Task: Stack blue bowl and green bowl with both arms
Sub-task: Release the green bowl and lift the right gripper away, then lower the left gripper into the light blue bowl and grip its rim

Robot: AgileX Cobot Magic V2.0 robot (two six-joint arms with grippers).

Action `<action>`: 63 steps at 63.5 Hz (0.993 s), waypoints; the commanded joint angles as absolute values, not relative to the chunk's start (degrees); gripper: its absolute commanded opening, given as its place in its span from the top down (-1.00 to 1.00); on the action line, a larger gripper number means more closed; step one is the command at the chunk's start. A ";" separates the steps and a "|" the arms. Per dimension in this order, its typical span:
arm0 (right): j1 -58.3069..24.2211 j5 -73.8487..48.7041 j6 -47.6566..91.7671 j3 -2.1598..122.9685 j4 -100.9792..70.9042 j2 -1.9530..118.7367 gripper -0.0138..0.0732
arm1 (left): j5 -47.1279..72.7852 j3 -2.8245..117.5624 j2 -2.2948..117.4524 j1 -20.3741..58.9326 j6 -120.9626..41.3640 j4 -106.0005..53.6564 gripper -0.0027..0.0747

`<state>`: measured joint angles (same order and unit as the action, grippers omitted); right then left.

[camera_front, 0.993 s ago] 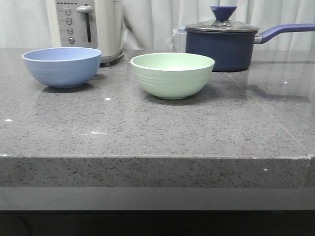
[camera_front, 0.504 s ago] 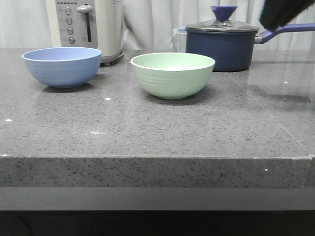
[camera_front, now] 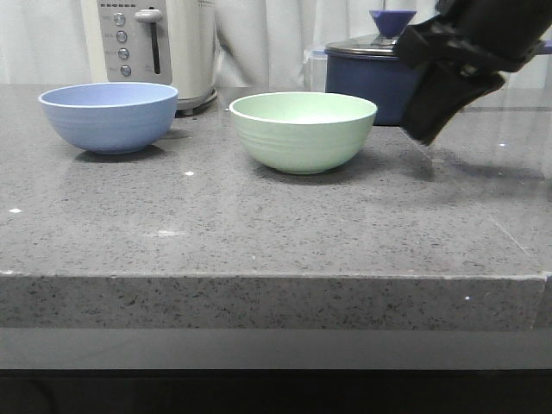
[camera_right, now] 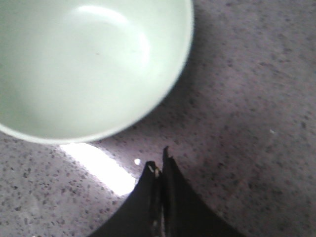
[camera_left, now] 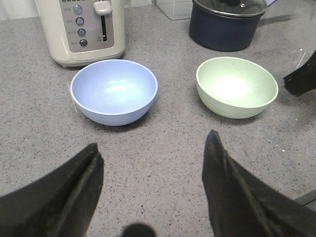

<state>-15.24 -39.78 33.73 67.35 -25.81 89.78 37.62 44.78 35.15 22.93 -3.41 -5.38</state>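
Observation:
The blue bowl (camera_front: 109,116) stands upright at the back left of the grey counter; it also shows in the left wrist view (camera_left: 114,91). The green bowl (camera_front: 302,130) stands upright to its right, apart from it, and shows in both wrist views (camera_left: 236,87) (camera_right: 84,64). My right gripper (camera_front: 424,135) has come in from the upper right and hangs just right of the green bowl, not touching it; its fingers are pressed together and empty (camera_right: 159,159). My left gripper (camera_left: 153,148) is partly open and empty, above the counter in front of both bowls. It is out of the front view.
A cream toaster (camera_front: 148,47) stands behind the blue bowl. A dark navy lidded saucepan (camera_front: 373,73) stands behind the green bowl, partly hidden by my right arm. A clear container (camera_left: 174,8) sits beside the pan. The counter's front edge (camera_front: 276,276) is near.
My right arm has come down from the upper right corner into the front view, toward the right side of the green bowl. Both bowls have stayed put.

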 commanded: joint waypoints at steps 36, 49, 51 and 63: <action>-15.16 -37.26 41.78 68.86 -34.18 89.09 0.83 | 33.21 46.29 35.57 23.38 -3.39 -5.98 -0.20; -15.16 -37.26 41.78 68.86 -34.18 89.09 0.83 | 32.59 46.29 35.57 23.27 -3.28 -5.98 -0.20; -15.16 -37.26 41.78 68.86 -34.18 89.09 0.83 | 32.58 46.40 35.68 23.14 -3.28 -5.98 -0.20; -15.16 -37.39 41.78 68.86 -34.18 89.09 0.83 | 36.04 52.23 42.37 20.36 -3.18 -4.48 -0.20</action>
